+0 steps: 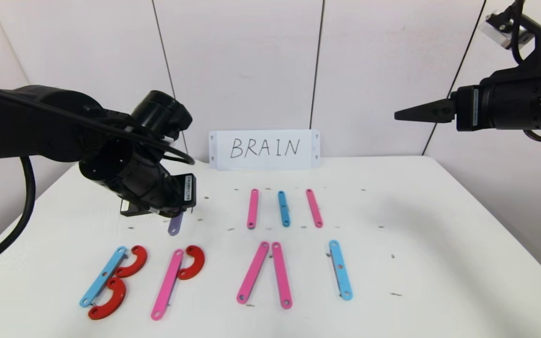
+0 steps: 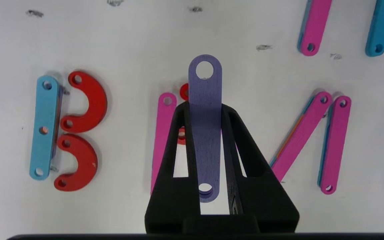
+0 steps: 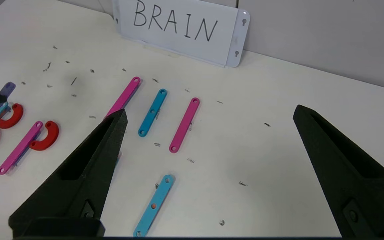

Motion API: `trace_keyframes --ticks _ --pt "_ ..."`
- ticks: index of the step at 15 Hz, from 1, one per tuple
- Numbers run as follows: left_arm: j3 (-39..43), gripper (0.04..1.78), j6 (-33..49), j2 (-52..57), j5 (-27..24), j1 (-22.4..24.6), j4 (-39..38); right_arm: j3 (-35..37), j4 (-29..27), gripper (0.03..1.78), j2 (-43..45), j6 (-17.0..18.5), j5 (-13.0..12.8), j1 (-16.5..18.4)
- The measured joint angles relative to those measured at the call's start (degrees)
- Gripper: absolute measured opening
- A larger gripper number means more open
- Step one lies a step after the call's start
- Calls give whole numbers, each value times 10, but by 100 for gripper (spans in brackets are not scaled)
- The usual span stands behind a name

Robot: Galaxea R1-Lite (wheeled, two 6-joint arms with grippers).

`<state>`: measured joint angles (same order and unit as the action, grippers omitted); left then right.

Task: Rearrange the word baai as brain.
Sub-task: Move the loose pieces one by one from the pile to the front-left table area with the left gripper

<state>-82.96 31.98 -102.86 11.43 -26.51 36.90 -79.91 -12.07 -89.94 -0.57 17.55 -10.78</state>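
The word lies in a front row on the white table (image 1: 439, 225). A light-blue bar (image 1: 103, 277) with two red curves (image 1: 132, 262) forms a B. Beside it lie a pink bar (image 1: 167, 284) with one red curve (image 1: 193, 263), two pink bars (image 1: 253, 272) leaning into a peak, and a lone light-blue bar (image 1: 340, 270). My left gripper (image 2: 205, 105) hangs above the pink bar and red curve, shut on a purple bar (image 2: 205, 133) that sticks out past its tips. My right gripper (image 3: 210, 110) is open and empty, raised at the right.
A white card with handwritten BRAIN (image 1: 265, 149) leans on the back wall. In front of it lie a pink bar (image 1: 252, 209), a blue bar (image 1: 283, 209) and another pink bar (image 1: 314, 208). Small dark marks dot the table.
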Motion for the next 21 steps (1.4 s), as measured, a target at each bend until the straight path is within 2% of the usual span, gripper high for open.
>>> trace_keyframes --ticks 3,7,11,21 --pt "50 26 28 9 15 -5 -4 0 0 174 0 0 0 0" --pt "82 26 167 6 19 -29 -2 0 0 174 0 -1 0 0" --pt "120 26 267 3 21 -61 2 0 0 174 0 -1 0 0" --pt "170 26 333 -12 20 -89 -6 0 0 174 -1 -1 0 0"
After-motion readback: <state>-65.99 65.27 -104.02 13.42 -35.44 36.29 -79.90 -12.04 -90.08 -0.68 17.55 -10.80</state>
